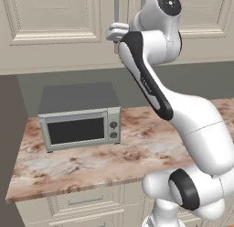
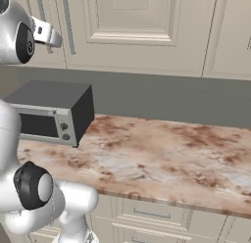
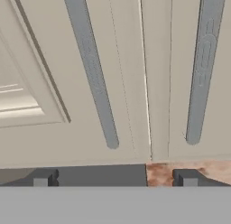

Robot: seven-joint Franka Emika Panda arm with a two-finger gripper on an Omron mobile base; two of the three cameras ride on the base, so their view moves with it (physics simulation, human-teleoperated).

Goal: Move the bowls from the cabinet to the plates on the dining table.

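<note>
Two dark fingertips (image 3: 43, 178) of the gripper (image 3: 115, 179) stood spread wide apart, holding nothing, close before the cabinet (image 3: 153, 74). Its cream raised-panel doors were shut; two long grey bar handles (image 3: 92, 69) flanked the seam where they met. Below, one pink-brown marbled counter (image 2: 162, 154) carried one grey microwave (image 1: 81, 116), with cream drawer fronts (image 2: 154, 215) under it and a grey wall (image 2: 166, 97) behind.
</note>
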